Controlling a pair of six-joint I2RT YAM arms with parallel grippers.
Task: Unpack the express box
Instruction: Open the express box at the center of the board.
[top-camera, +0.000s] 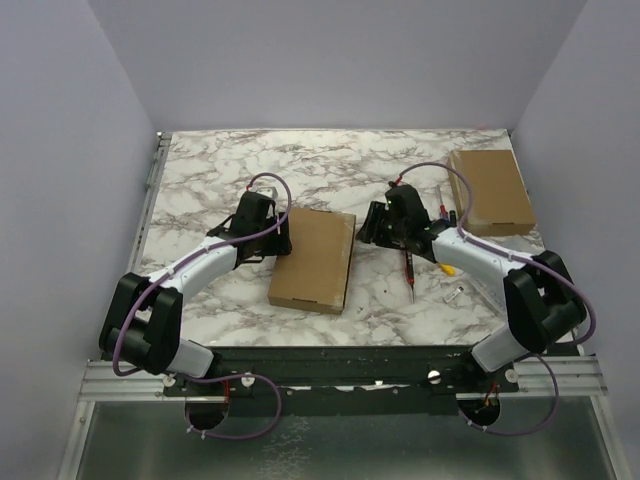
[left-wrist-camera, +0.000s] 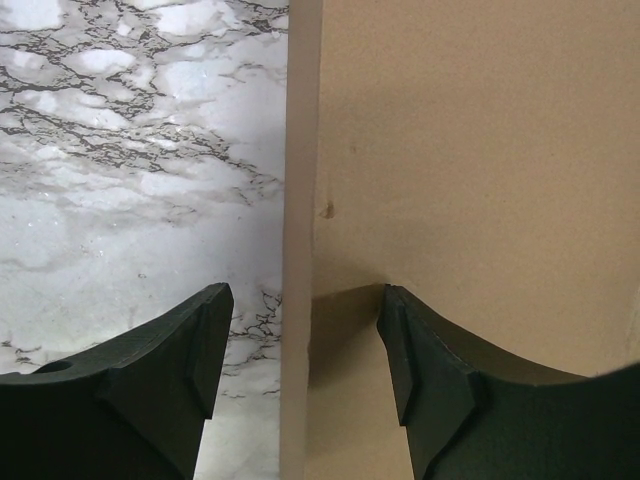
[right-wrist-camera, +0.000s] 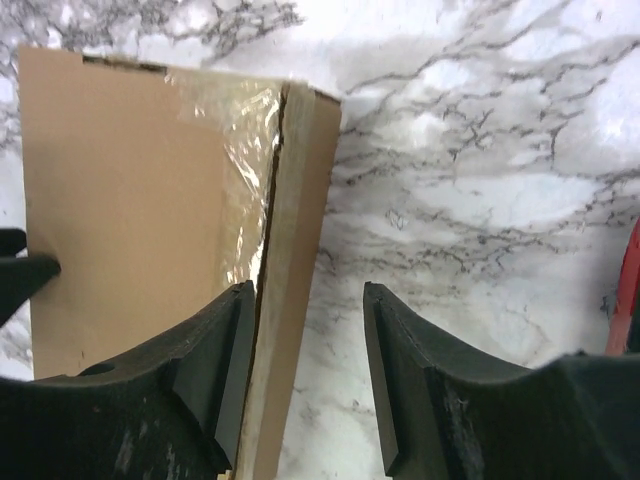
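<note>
My left claw (left-wrist-camera: 302, 305) and right claw (right-wrist-camera: 306, 298) stand wide, straddling opposite edges of the flat cardboard box (top-camera: 312, 258) mid marble-veined tabletop (top-camera: 300, 170).

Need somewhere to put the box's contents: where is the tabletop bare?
Bare: the far marble strip behind the cardboard box. Crowded: right of it, around the right pincer, red-handled tool and second box.
</note>
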